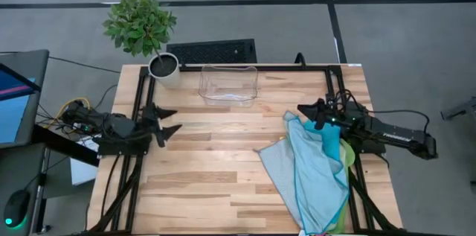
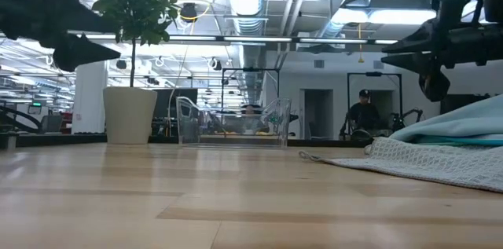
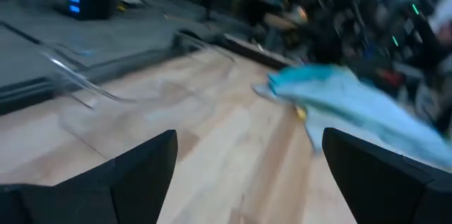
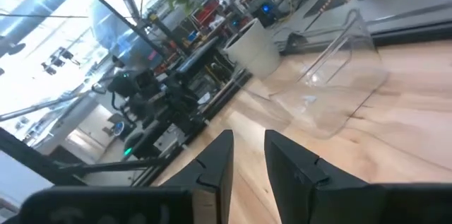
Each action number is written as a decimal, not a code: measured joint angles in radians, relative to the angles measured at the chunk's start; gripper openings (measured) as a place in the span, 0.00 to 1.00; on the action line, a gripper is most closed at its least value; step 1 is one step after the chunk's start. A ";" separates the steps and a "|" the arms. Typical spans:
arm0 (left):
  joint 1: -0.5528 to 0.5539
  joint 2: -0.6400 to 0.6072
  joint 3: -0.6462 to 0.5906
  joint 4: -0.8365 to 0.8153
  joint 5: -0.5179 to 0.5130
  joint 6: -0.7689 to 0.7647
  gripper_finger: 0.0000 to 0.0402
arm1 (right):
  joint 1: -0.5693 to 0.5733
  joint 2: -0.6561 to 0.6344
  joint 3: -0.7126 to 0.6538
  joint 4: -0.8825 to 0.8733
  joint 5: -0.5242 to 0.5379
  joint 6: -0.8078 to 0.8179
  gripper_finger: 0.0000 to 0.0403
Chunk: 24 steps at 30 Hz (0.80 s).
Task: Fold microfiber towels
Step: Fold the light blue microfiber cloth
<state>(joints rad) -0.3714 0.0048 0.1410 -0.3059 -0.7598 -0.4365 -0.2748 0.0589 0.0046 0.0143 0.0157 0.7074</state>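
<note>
Several microfiber towels lie in a loose heap on the right side of the table. A light blue one is on top, with teal, lime green and a bit of pink showing under it. The heap also shows in the low view and the left wrist view. My right gripper hangs above the heap's far corner, pointing toward the table's left. Its fingers stand a narrow gap apart with nothing between them. My left gripper hovers wide open at the left edge, pointing toward the towels.
A clear plastic bin stands at the far middle of the table, also seen in the low view. A potted plant sits at the far left corner. Bare wood lies between the two grippers. A person stands far off in the room behind.
</note>
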 joint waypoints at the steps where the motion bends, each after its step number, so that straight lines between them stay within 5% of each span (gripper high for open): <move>1: 0.000 0.000 0.000 0.012 -0.023 -0.012 0.86 | 0.006 0.000 0.000 0.000 -0.003 0.000 0.27; 24: 0.000 0.000 0.006 0.032 -0.372 -0.217 0.86 | -0.044 0.000 0.000 0.003 0.022 -0.063 0.27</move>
<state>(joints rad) -0.3714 0.0048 0.1467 -0.2737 -1.1316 -0.6536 -0.3187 0.0589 0.0048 0.0171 0.0381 0.6441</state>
